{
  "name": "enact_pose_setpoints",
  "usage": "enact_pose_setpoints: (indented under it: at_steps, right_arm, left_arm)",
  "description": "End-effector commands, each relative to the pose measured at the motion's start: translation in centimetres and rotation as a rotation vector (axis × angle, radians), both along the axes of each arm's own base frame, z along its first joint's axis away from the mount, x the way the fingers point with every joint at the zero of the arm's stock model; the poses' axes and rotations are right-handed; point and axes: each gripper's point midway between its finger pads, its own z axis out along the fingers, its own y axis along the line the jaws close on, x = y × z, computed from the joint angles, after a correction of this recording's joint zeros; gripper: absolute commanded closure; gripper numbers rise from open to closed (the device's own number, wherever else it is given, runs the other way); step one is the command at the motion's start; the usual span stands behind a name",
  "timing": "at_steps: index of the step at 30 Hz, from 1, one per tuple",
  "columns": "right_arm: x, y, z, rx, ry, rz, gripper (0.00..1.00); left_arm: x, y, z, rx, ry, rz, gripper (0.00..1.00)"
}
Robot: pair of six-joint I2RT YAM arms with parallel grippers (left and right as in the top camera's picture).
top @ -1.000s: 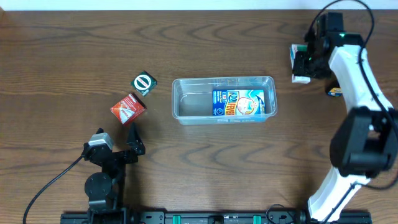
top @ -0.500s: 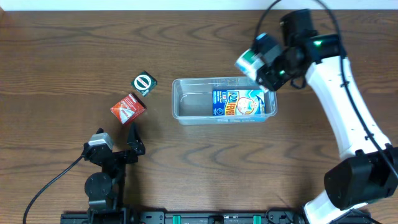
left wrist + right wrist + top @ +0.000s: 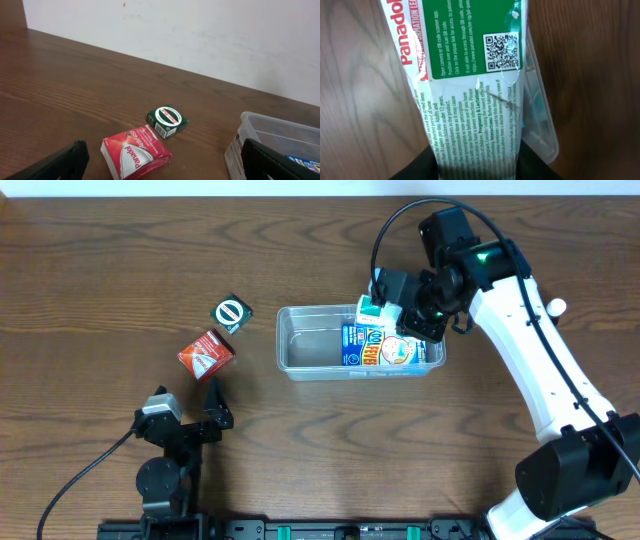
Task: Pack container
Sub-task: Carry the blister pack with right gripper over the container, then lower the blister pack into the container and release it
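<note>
The clear plastic container [image 3: 300, 340] lies mid-table with a blue Kool Fever pack [image 3: 372, 352] flat inside it. My right gripper [image 3: 392, 302] is shut on a green-and-white Panadol box [image 3: 371, 308] and holds it over the container's back rim, right of centre. In the right wrist view the box [image 3: 465, 75] fills the frame between my fingers [image 3: 420, 167], and the container's rim [image 3: 542, 125] shows to its right. My left gripper [image 3: 200, 420] rests open and empty near the front left. A red Panadol box [image 3: 206, 352] and a small green box [image 3: 232, 313] lie left of the container.
The left wrist view shows the red Panadol box [image 3: 135, 152] just ahead between the open fingers [image 3: 55, 165], the green box [image 3: 168, 119] behind it, and the container's end wall [image 3: 250, 130] at right. A white wall stands behind the table's far edge.
My right arm has swung left from the table's far right edge, carrying the green-and-white box to above the container's back rim. The left arm has not moved.
</note>
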Motion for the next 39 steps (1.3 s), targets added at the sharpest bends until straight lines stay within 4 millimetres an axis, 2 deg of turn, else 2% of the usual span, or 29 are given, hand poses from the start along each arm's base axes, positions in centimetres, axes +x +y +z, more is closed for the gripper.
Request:
enact_pose_setpoints:
  at_steps: [1, 8, 14, 23, 28, 35, 39]
  right_arm:
    - [0.1, 0.4, -0.3, -0.015, -0.031, 0.147, 0.61]
    - [0.6, 0.5, -3.4, -0.043, 0.031, 0.195, 0.57]
    - [1.4, -0.1, -6.8, -0.073, 0.095, 0.191, 0.62]
    - [2.8, -1.6, -10.9, -0.088, 0.152, 0.174, 0.63]
    - [3.6, -2.3, -11.8, -0.087, 0.151, 0.153, 0.61]
    - [3.8, -2.3, -11.8, -0.084, 0.144, 0.150, 0.57]
    - [3.8, -2.3, -11.8, -0.085, 0.145, 0.149, 0.50]
  left_arm:
    - [-0.1, -0.1, -1.6, -0.003, 0.051, -0.007, 0.02]
    - [-0.1, -0.1, -1.6, -0.003, 0.051, -0.007, 0.02]
    - [-0.1, -0.1, -1.6, -0.003, 0.051, -0.007, 0.02]
    - [-0.1, -0.1, -1.6, -0.003, 0.051, -0.007, 0.02]
    - [-0.1, -0.1, -1.6, -0.003, 0.051, -0.007, 0.02]
    - [-0.1, -0.1, -1.6, -0.003, 0.051, -0.007, 0.02]
    - [-0.1, -0.1, -1.6, -0.003, 0.051, -0.007, 0.02]
